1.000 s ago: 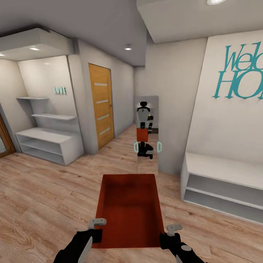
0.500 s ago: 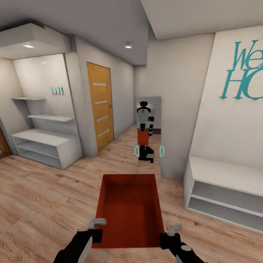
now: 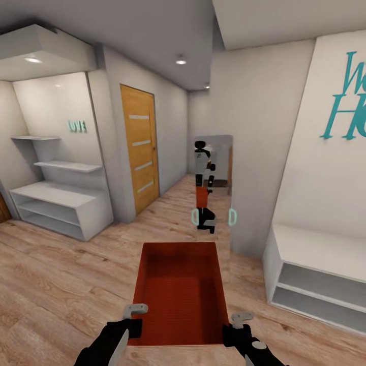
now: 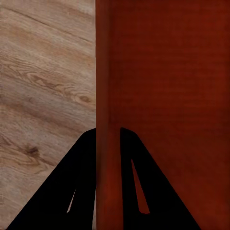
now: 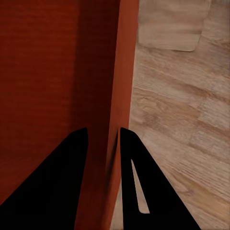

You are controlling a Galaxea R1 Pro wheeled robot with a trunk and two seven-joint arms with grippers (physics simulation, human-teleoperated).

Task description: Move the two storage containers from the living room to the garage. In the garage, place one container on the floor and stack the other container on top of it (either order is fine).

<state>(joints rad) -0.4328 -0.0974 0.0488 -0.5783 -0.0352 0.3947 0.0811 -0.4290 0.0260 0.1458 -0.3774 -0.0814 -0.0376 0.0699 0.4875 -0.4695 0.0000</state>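
One storage container (image 3: 180, 290), a rust-red open-top box, hangs level in front of me above light wood plank flooring. My left gripper (image 3: 134, 318) is shut on its left wall near the close corner, and my right gripper (image 3: 239, 325) is shut on its right wall. In the left wrist view the left gripper (image 4: 108, 139) has a finger on each side of the red wall (image 4: 108, 86). The right wrist view shows the right gripper (image 5: 103, 136) pinching the opposite wall (image 5: 124, 72) the same way. The box is empty inside.
A tall mirror (image 3: 221, 152) ahead reflects the robot with the red box. A honey wood door (image 3: 140, 152) stands at the left of a corridor. White shelving (image 3: 61, 206) stands at the left, a low white shelf bench (image 3: 315, 274) at the right under teal lettering (image 3: 351, 109).
The whole view has shifted as the robot rolls forward: shelves, bench and lettering slide outward and the mirror looms larger. The container stays fixed in both grippers.
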